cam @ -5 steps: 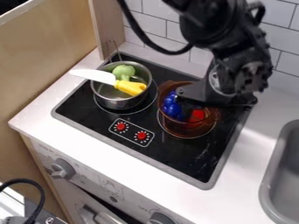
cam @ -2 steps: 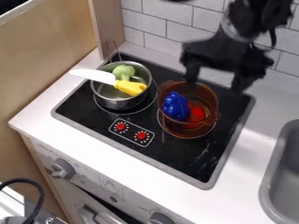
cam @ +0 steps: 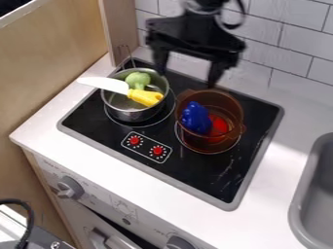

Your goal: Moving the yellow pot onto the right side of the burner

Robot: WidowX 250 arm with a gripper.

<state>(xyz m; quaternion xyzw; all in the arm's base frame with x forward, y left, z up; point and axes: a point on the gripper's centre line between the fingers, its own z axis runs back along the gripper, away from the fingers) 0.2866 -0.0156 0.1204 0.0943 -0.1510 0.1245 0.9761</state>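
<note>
My gripper (cam: 187, 77) hangs open above the back edge of the stove, its two fingers spread wide with nothing held between them. Below and to its right, the amber-brown see-through pot (cam: 228, 104) stands upright on the right burner ring (cam: 196, 151). A blue grape-like toy (cam: 195, 118) and a red toy (cam: 218, 126) lie inside that pot. On the left burner is a silver pot (cam: 132, 115) with a green toy (cam: 137, 80) in it, and a toy knife with a yellow handle (cam: 144, 97) rests across its rim.
The black stove top (cam: 214, 176) has a grey border and two red knobs. A grey sink (cam: 317, 194) lies at the right edge. White tiles (cam: 296, 36) stand behind, and a wooden panel (cam: 52, 53) rises at the left.
The gripper has risen from the amber-brown pot, swung back and then moved left; its fingers now show spread apart. The pots and the toys in them look unmoved.
</note>
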